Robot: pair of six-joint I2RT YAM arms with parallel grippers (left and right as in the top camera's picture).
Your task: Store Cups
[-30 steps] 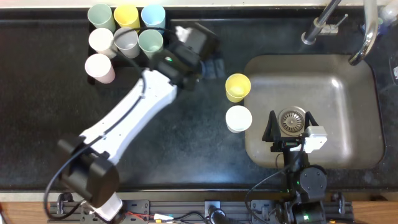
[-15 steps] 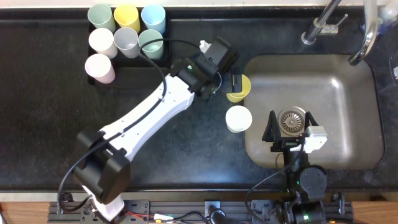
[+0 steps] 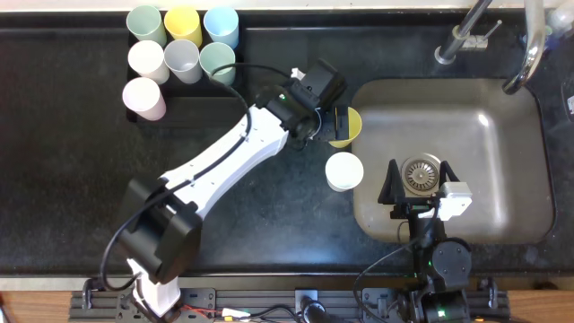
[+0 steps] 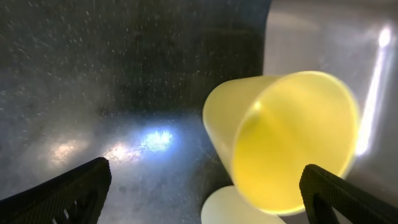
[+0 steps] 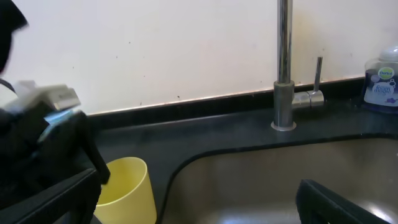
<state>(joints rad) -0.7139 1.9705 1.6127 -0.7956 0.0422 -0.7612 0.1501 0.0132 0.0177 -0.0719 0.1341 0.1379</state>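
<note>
One black speckled counter (image 3: 72, 161) with one steel sink (image 3: 502, 135). Nine plastic cups (image 3: 184, 58): seven clustered far left, one yellow cup (image 4: 280, 137) and one white cup (image 3: 343, 170) beside the sink. The left claw (image 3: 335, 120) is spread wide at the yellow cup; the right claw (image 3: 418, 181) is wide over the sink.

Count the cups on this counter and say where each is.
9. Seven grouped cups stand at the counter's far left; a yellow cup and a white cup stand beside the sink's left rim. None looks hidden.

Yellow cup (image 3: 352, 128) partly hidden under left fingers (image 3: 340, 118), white cup (image 4: 227, 209) cut by picture edge, soap bottle (image 5: 382, 79) cropped
</note>
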